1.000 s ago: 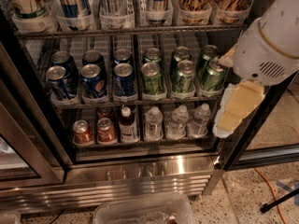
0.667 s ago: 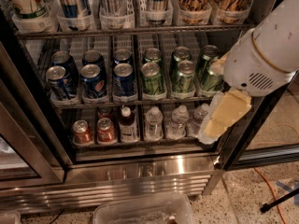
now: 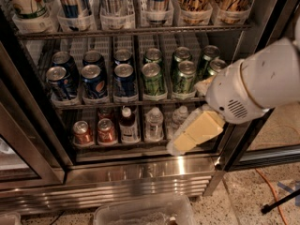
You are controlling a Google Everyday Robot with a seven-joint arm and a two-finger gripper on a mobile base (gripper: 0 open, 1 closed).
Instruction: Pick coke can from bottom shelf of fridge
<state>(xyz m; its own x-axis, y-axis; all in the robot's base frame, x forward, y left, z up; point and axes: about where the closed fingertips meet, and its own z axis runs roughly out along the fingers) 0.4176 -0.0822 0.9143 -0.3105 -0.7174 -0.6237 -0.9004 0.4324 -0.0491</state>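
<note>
Two small red aluminium coke cans (image 3: 83, 133) stand at the left of the white-trayed wire bottom shelf (image 3: 136, 144) in the tall steel-framed fridge (image 3: 140, 173). Our cream parallel-jaw gripper (image 3: 180, 143) has dropped lower and leftward, now before the shelf's right end, apparently just beside the clear plastic bottles (image 3: 153, 123); it is wide open.

Blue aluminium cans (image 3: 93, 81) and green aluminium cans (image 3: 152, 76) are standing above clear plastic bottles (image 3: 153, 123) sitting just left of the cream pincer (image 3: 190, 136).
</note>
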